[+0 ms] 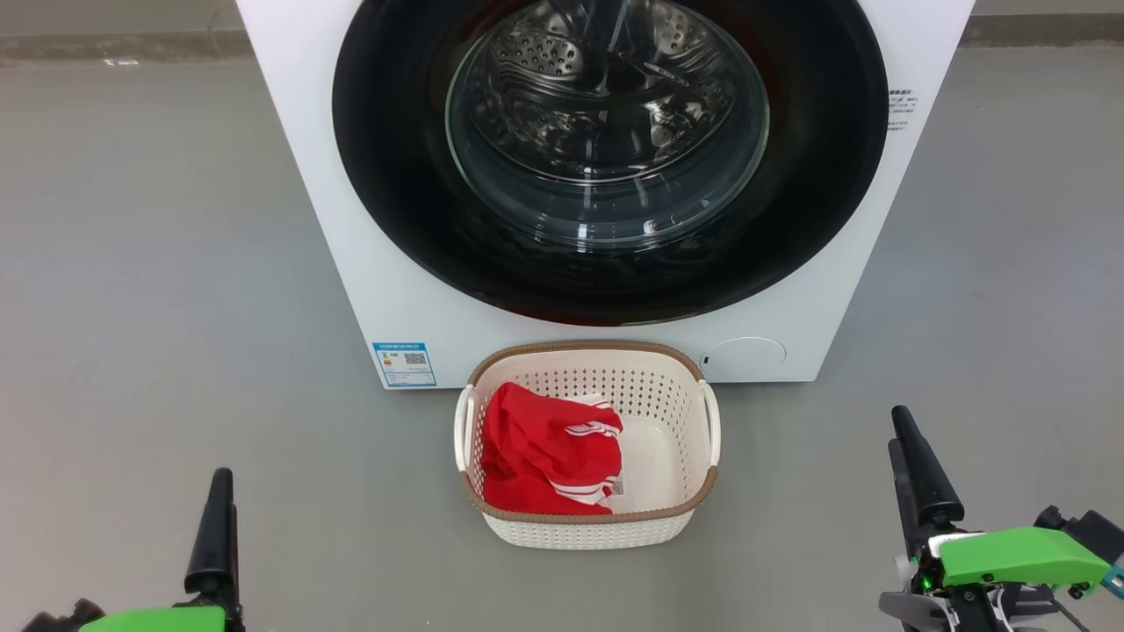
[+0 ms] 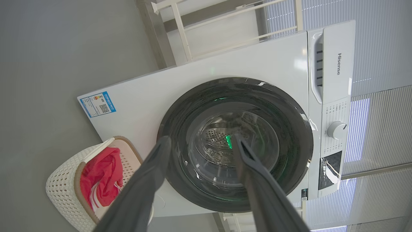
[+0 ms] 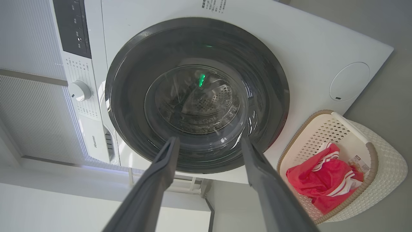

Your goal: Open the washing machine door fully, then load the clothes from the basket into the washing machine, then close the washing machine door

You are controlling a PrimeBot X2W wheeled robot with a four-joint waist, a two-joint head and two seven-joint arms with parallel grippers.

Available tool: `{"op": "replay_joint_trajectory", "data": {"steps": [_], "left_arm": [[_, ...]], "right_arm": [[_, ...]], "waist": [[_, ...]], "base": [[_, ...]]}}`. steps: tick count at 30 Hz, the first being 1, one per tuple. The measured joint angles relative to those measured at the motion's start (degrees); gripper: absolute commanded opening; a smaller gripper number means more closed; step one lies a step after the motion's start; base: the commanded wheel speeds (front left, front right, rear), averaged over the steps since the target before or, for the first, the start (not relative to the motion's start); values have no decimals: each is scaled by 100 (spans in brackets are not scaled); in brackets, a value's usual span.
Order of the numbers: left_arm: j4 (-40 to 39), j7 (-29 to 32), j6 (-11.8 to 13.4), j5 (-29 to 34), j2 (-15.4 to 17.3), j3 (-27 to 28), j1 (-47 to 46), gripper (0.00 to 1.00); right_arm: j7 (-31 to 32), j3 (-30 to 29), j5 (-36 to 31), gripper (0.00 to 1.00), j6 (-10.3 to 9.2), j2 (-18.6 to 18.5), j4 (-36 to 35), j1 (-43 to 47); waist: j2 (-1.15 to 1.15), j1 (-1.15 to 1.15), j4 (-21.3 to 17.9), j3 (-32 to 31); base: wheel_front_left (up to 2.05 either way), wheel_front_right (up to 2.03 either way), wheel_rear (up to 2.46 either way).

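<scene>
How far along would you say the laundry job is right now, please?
Nothing looks done yet: the washing machine door is shut and the red clothes lie in the basket. Nothing is in hand: the left gripper and right gripper are open, empty and short of the door. Opening, loading and closing are all left.

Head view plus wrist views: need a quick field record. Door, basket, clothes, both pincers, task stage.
door: washing machine door shut, flush on the washing machine front
basket: basket on the floor, just in front of the machine, below the door
clothes: clothes, red with white stripes, heaped in the basket toward the robot's left
left pincer: left pincer open, empty, pointing at the door
right pincer: right pincer open, empty, pointing at the door
task stage: door not yet opened, nothing loaded
</scene>
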Motion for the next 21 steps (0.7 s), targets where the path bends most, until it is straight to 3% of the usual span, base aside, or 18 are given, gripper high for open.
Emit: {"op": "replay_joint_trajectory", "data": {"steps": [12, 21], "left_arm": [[-122, -192, 0, 862, 97, -202, -13, 100], [-164, -326, 0, 1610, 174, -312, -38, 100]], "right_arm": [[-211, 102, -791, 100, 0, -32, -54, -20], [-332, 155, -1855, 100, 0, -69, -13, -143]], "waist": [[0, 0, 11, -3], [0, 0, 30, -2]], "base": [[0, 0, 0], [0, 0, 0]]}}
